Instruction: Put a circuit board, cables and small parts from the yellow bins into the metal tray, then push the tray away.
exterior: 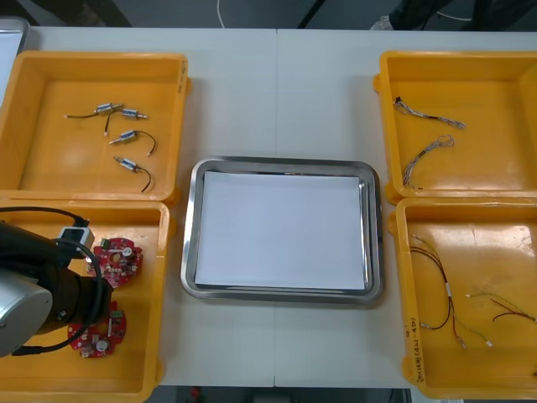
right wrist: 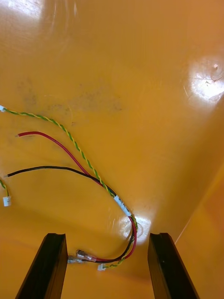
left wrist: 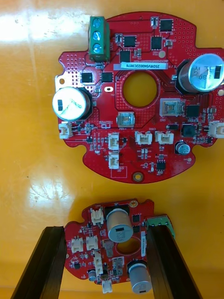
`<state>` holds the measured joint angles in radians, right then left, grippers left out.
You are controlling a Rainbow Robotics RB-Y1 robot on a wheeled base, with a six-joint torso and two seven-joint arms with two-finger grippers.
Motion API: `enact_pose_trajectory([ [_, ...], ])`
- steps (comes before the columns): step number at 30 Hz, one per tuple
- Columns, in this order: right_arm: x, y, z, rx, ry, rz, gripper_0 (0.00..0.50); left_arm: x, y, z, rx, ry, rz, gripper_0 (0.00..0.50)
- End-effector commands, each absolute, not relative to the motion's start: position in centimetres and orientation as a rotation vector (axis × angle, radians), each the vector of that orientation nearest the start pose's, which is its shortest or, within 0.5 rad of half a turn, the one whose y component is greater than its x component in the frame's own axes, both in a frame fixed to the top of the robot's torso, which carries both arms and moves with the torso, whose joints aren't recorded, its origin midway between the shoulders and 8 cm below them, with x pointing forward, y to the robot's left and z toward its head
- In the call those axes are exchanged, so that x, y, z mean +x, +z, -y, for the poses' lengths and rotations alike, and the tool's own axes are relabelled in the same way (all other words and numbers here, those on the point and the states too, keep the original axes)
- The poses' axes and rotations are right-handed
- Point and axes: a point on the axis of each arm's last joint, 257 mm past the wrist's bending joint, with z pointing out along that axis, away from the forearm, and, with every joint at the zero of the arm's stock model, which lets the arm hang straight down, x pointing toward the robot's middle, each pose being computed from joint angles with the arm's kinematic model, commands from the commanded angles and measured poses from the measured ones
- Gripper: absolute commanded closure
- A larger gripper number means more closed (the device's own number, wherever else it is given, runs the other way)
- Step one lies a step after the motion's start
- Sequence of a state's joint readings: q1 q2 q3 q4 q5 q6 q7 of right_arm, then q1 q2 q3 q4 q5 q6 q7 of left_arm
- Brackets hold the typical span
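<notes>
Fingers of the left gripper [left wrist: 105,231] stand wide, straddling one red circuit board [left wrist: 112,252] in its yellow bin [exterior: 138,365]; best to descend squarely and pinch bare edges, clear of the capacitors [left wrist: 119,226]; the right gripper [right wrist: 108,236], also wide, hovers over the connector end of a red-and-black cable [right wrist: 93,180].

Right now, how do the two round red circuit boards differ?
One round red circuit board lies between the left gripper's open fingers; the other board lies beyond them. The first's green connector sits beside a finger; the other's faces away. Both lie flat in the yellow bin.
</notes>
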<state>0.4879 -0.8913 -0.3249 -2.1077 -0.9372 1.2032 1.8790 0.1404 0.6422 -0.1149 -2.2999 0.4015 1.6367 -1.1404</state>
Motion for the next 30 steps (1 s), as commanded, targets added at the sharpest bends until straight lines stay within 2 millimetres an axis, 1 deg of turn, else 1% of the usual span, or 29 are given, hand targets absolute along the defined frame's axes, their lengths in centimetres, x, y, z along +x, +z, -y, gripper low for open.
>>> enact_pose_trajectory([
  [1,28.4,-29.8,45.7,-0.641,-0.207,-2.627,0.000,31.3,-31.3,-29.6,-0.081,0.088,-2.734,0.000],
  [6,28.2,-30.5,46.6,-0.670,-0.241,-2.620,0.000,31.4,-31.6,-29.7,-0.088,0.093,-2.736,0.000],
  [12,28.2,-31.6,47.1,-0.687,-0.247,-2.614,0.000,31.7,-32.3,-30.0,-0.098,0.102,-2.730,0.000],
  [18,28.1,-32.3,47.1,-0.692,-0.237,-2.614,0.000,32.0,-32.6,-30.0,-0.094,0.107,-2.721,0.000],
  [26,28.6,-32.9,47.2,-0.698,-0.236,-2.598,0.000,32.0,-33.5,-30.3,-0.091,0.133,-2.724,0.000],
  [30,28.8,-33.3,47.2,-0.694,-0.230,-2.596,0.000,32.1,-33.4,-30.2,-0.091,0.131,-2.720,0.000],
])
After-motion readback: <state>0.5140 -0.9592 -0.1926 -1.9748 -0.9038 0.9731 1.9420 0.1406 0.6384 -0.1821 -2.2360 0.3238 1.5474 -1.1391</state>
